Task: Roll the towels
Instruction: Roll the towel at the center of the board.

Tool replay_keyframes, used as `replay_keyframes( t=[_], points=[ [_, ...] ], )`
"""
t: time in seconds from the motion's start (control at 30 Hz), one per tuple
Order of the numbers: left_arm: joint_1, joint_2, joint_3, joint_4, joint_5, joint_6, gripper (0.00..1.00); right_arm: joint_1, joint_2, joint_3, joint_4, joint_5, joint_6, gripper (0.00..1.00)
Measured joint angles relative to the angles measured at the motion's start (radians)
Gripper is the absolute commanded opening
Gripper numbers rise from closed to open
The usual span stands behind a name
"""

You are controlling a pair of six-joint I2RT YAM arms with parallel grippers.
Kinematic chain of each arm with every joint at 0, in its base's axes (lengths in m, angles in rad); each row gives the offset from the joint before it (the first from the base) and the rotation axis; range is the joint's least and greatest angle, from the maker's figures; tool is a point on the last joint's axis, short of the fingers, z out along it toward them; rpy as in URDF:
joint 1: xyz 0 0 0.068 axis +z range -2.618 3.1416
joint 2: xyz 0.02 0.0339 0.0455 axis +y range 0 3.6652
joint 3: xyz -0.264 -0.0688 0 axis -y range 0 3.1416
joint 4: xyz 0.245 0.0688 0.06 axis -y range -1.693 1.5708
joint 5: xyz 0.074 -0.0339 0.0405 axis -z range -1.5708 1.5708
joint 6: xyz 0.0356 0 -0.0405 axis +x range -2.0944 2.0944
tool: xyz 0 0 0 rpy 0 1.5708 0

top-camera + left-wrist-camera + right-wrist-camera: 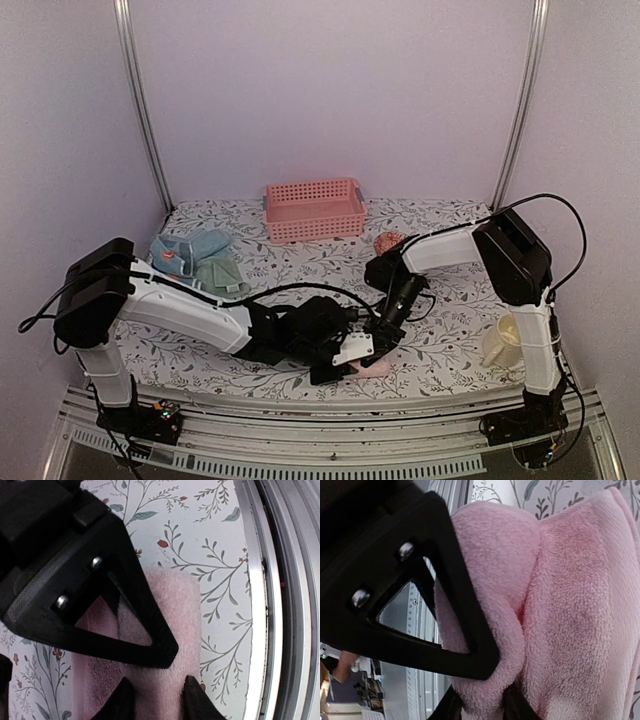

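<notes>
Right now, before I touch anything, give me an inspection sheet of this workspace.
Surface: floral table cover.
Job's things: pink towel at the near edge, partly folded; spotted blue towel, light blue towel and sage green towel heaped far left.
Clutter: pink slatted basket at the back; cream mug near right; small reddish item, unidentifiable.
Pincers: right pincer shut on the pink towel; left pincer straddles its fold, grip unclear.
Cables: black cable loops off the right arm.
Surroundings: pale walls, metal upright, aluminium rail in front.
</notes>
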Motion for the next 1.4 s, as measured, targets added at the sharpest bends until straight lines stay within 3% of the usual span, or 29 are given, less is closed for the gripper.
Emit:
replay_keyframes(
  t=[0.1, 0.33, 0.47, 0.63, 0.93, 1.27, 1.4],
  points=[
    [-0.003, 0.015, 0.026, -0.019, -0.003, -0.010, 0.19, -0.001, -0.042, -0.020, 0.003, 0.024, -0.005, 0.45],
    [0.000, 0.026, 0.050, -0.040, 0.009, -0.078, 0.19, -0.058, -0.363, -0.113, 0.035, 0.101, -0.020, 0.48],
    [0.027, 0.026, 0.071, -0.077, 0.103, -0.150, 0.18, -0.086, -0.648, -0.272, 0.189, 0.167, 0.016, 0.48],
    [0.120, 0.073, 0.132, -0.130, 0.297, -0.262, 0.17, 0.005, -0.932, -0.525, 0.445, 0.388, 0.072, 0.48],
    [0.275, 0.176, 0.179, -0.113, 0.658, -0.436, 0.16, 0.160, -0.870, -0.659, 0.701, 0.620, 0.058, 0.51],
    [0.304, 0.214, 0.207, -0.126, 0.747, -0.457, 0.15, 0.263, -0.694, -0.680, 0.887, 0.770, 0.025, 0.52],
    [0.314, 0.224, 0.219, -0.139, 0.757, -0.455, 0.17, 0.273, -0.655, -0.685, 0.930, 0.803, 0.011, 0.43]
  ],
)
